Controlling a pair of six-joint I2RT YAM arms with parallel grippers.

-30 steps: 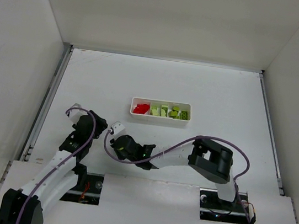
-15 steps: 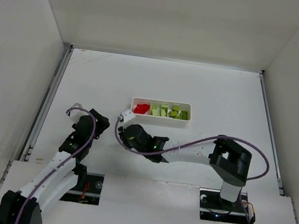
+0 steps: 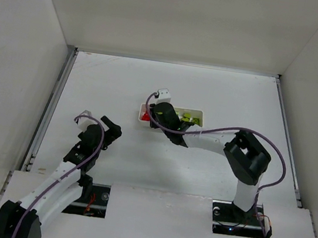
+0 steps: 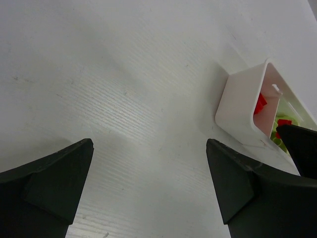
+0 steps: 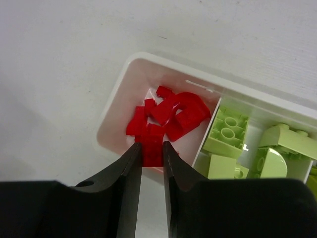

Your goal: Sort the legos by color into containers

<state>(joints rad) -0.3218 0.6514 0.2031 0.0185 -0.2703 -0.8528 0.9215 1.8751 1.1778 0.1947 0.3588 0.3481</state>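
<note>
The containers are compartments of one white tray [image 3: 198, 128] [image 5: 110, 118] [image 4: 238, 106]. Its left compartment holds a pile of red legos [image 5: 172, 112] [image 4: 260, 103], and the one beside it holds yellow-green legos [image 5: 227, 134] [image 3: 187, 119]. My right gripper [image 5: 151, 148] [image 3: 151, 114] hangs over the near rim of the left compartment, shut on a small red lego [image 5: 152, 153]. My left gripper [image 4: 148, 148] [image 3: 113, 129] is wide open over bare table left of the tray, with nothing between its fingers.
The white table is boxed in by white walls on three sides, with a metal rail [image 3: 49, 109] along the left edge. The right arm [image 3: 215, 143] stretches across the table's middle toward the tray.
My right arm swung from the near table beside the left gripper up to the tray's left compartment, carrying the red lego. My left gripper opened wide.
</note>
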